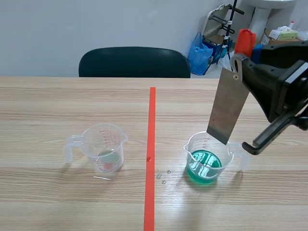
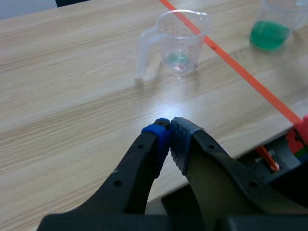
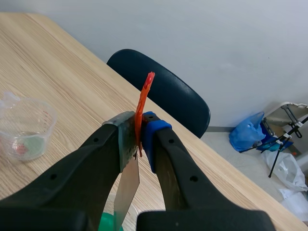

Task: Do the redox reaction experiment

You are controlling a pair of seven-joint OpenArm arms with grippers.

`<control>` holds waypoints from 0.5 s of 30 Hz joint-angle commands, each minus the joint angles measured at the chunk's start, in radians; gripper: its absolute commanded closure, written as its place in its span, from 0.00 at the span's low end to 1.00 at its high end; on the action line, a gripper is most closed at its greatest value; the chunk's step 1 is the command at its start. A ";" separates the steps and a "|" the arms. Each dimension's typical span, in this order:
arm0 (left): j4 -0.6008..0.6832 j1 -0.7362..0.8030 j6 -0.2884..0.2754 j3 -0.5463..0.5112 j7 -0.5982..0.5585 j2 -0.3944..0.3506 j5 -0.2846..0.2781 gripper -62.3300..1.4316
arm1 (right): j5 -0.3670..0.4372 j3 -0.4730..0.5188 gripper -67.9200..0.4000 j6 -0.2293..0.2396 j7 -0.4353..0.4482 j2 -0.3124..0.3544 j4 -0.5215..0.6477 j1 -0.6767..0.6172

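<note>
Right gripper (image 3: 138, 130) clamped on the top of a metal strip (image 1: 227, 108), orange tag (image 3: 144, 91) pinched in with it; left gripper (image 2: 169, 132) pads together on nothing, low over the near table edge. We go down from the wooden table (image 1: 57, 106): two clear measuring cups stand well apart on it. Of these the right cup (image 1: 191, 153) holds green liquid (image 1: 206, 164); the left cup (image 1: 103, 144) only a thin residue. The metal strip hangs tilted over the right cup, lower edge about at its rim, not in the liquid as far as we can tell. Few droplets (image 1: 163, 176) lie just beside the right cup. We judge the step as dipping the strip; next move calls for lowering it straight into the green liquid without knocking the cup.
</note>
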 commanded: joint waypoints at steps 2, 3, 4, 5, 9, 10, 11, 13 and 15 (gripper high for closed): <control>0.008 0.001 -0.004 -0.007 -0.028 0.018 0.006 0.83 | 0.011 0.013 0.98 -0.007 0.015 0.007 0.025 0.007; 0.008 0.001 -0.001 -0.011 -0.031 0.024 0.022 0.80 | 0.011 0.013 0.98 -0.007 0.015 0.007 0.025 0.007; 0.008 0.001 0.000 -0.014 -0.031 0.031 0.033 0.76 | 0.011 0.013 0.98 -0.007 0.015 0.007 0.025 0.007; 0.008 0.001 0.002 -0.018 -0.030 0.038 0.036 0.73 | 0.011 0.013 0.98 -0.007 0.015 0.007 0.025 0.007; -0.010 0.001 0.002 -0.019 -0.019 0.068 0.036 0.54 | 0.011 0.013 0.98 -0.007 0.015 0.007 0.025 0.007; -0.014 0.001 0.002 -0.019 -0.019 0.075 0.036 0.47 | 0.011 0.013 0.98 -0.007 0.015 0.007 0.025 0.007; -0.018 0.001 0.002 -0.019 -0.019 0.081 0.035 0.39 | 0.011 0.013 0.98 -0.007 0.015 0.007 0.025 0.007; -0.027 0.001 0.002 -0.019 -0.019 0.089 0.033 0.22 | 0.011 0.013 0.98 -0.007 0.015 0.007 0.025 0.007; -0.032 0.001 0.002 -0.019 -0.019 0.092 0.025 0.07 | 0.011 0.013 0.98 -0.006 0.016 0.007 0.025 0.007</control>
